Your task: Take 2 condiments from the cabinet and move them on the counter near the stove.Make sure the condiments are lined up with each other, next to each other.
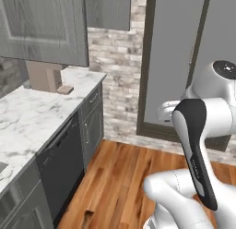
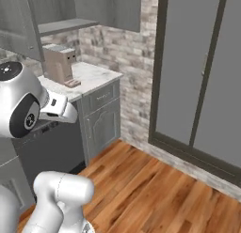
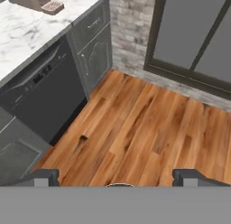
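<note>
Above the wood floor [image 3: 135, 119], spread empty fingers [image 3: 45, 177].

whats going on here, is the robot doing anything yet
Nothing is being handled yet. The white robot arm is folded near its base over the wood plank floor, and its two-finger gripper is open and empty, pointing down at the floor. To the side runs the white marble counter, with a brown box-shaped appliance on it under the grey wood-grain wall cabinet.
</note>
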Tool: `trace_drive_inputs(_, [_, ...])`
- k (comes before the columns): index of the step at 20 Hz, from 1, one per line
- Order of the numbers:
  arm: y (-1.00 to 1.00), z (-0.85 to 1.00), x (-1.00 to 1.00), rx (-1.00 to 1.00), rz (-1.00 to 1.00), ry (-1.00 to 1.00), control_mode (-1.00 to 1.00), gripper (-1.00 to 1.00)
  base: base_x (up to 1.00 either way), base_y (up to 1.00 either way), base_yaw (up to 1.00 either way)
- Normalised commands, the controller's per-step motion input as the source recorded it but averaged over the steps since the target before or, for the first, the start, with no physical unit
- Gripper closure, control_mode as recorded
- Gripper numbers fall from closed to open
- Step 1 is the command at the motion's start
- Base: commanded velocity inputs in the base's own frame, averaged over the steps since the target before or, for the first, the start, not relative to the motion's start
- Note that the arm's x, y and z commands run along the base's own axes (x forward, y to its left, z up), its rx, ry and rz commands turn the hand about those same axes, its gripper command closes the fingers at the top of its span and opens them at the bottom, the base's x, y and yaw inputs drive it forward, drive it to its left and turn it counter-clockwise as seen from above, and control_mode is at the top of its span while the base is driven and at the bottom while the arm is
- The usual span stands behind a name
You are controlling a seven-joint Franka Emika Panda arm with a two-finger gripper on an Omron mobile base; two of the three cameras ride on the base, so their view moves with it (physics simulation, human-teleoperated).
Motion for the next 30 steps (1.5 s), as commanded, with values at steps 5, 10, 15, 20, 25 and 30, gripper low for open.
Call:
trace_drive_inputs(5, [0.0, 0.0, 0.0, 0.0, 0.0, 0.0, 1.0, -1.0, 0.58, -0.14, 0.09])
trace_drive_inputs(10, [0.0, 0.0, 0.0, 0.0, 0.0, 0.0, 1.0, -1.0, 0.97, -0.18, 0.28])
trace_drive_inputs(15, [0.0, 0.0, 0.0, 0.0, 0.0, 0.0, 1.0, -1.0, 1.0, -0.31, 0.54])
trace_drive_inputs(20, [0.0, 0.0, 0.0, 0.0, 0.0, 0.0, 1.0, -1.0, 0.88, -0.17, 0.67])
trace_drive_inputs(25, [0.0, 0.0, 0.0, 0.0, 0.0, 0.0, 1.0, -1.0, 0.49, -0.39, 0.75])
trace_drive_inputs(30, [0.0, 0.0, 0.0, 0.0, 0.0, 0.0, 1.0, -1.0, 0.33, -0.29, 0.71])
